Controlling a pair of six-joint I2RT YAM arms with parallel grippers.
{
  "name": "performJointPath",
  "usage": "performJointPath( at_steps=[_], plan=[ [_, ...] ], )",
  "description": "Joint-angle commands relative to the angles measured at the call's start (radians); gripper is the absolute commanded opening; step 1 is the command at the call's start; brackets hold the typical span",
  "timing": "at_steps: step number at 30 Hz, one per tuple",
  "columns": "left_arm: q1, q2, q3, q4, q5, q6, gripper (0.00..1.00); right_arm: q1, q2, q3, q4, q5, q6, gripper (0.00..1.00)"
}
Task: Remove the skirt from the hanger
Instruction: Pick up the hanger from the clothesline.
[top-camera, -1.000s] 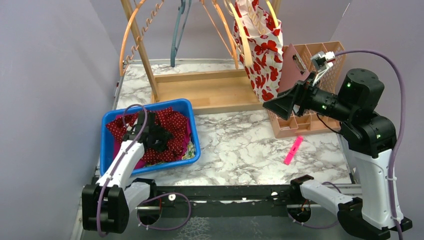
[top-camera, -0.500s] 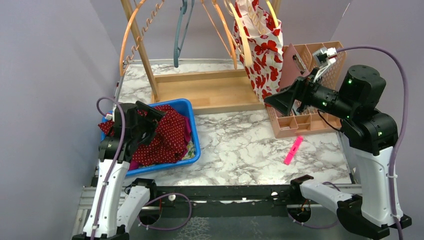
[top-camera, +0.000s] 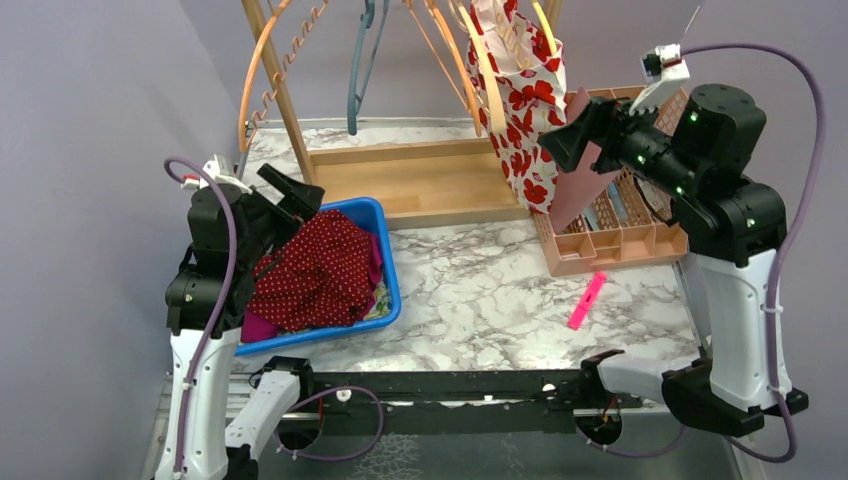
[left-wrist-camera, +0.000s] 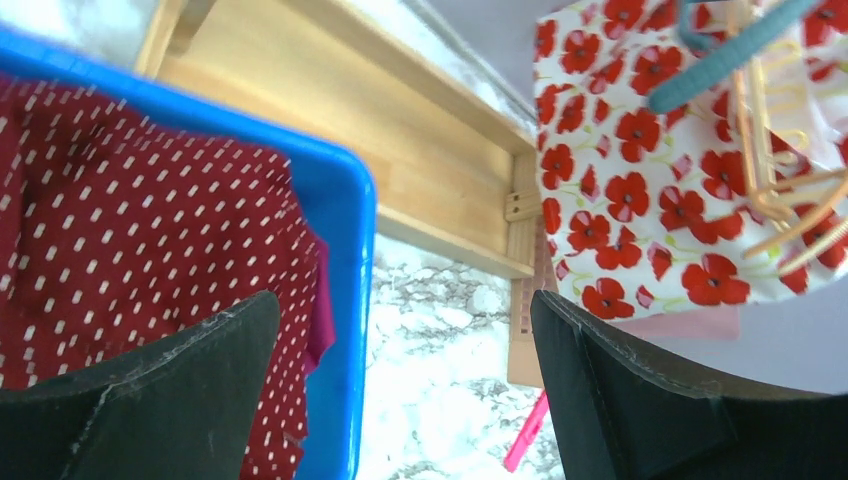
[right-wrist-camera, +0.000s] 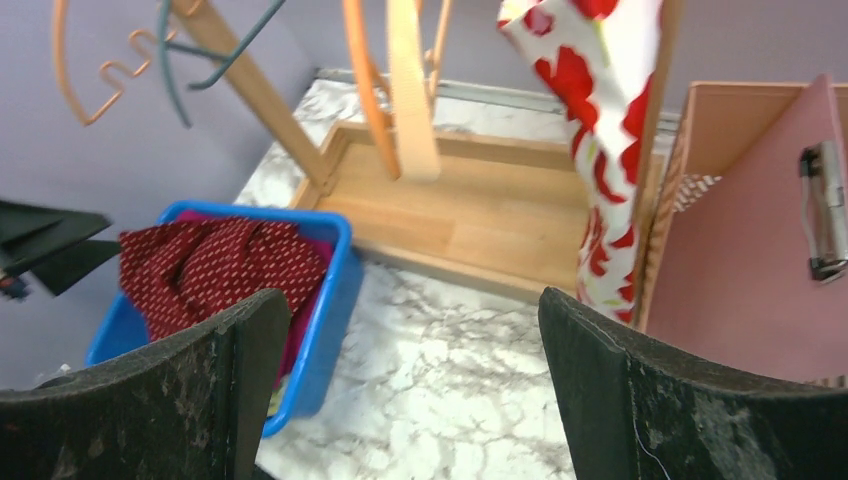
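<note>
Facing a skirt (top-camera: 525, 95), white with red poppies, hung on its hanger (top-camera: 484, 75) from the wooden rack (top-camera: 420, 185) at the far side of the worktop (top-camera: 480, 290), right of centre. Probably light, soft and floppy, apt to slide and bunch rather than hold a shape. Best pinched at the waistband close to the hanger, or gathered at a side edge and drawn off gently, keeping clear of the neighbouring hangers. Holding nothing in the right fingers (right-wrist-camera: 660, 400), spread wide apart and poised high near the skirt's right edge, in front of the pink organiser (top-camera: 620, 235). Holding nothing in the left fingers (left-wrist-camera: 150, 400) either, equally wide apart, up over the blue bin (top-camera: 390, 270) at the near left, above the red dotted cloth (top-camera: 315, 275) lying in it. Not yet touching the skirt with either.
</note>
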Motion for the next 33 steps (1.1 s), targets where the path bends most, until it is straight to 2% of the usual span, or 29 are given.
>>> performJointPath(
  at_steps=[1,6,10,14,26,33],
  plan=[
    [0.008,0.03,0.08,0.172,0.133,0.236,0.99,-0.004,0.099,0.082,0.039,0.181,-0.034,1.0],
    [0.007,0.067,0.153,0.219,0.219,0.335,0.99,-0.004,0.203,0.142,0.089,0.24,-0.066,0.99],
    [0.007,0.092,0.186,0.24,0.298,0.366,0.99,-0.004,0.275,0.179,0.13,0.269,-0.079,0.89],
    [0.008,0.11,0.193,0.263,0.354,0.369,0.99,-0.006,0.332,0.196,0.161,0.272,-0.106,0.84],
    [0.008,0.165,0.212,0.286,0.45,0.435,0.99,-0.03,0.429,0.293,0.166,0.346,-0.185,0.84],
    [0.007,0.206,0.233,0.285,0.493,0.463,0.99,-0.051,0.47,0.308,0.185,0.309,-0.173,0.84]
  ],
)
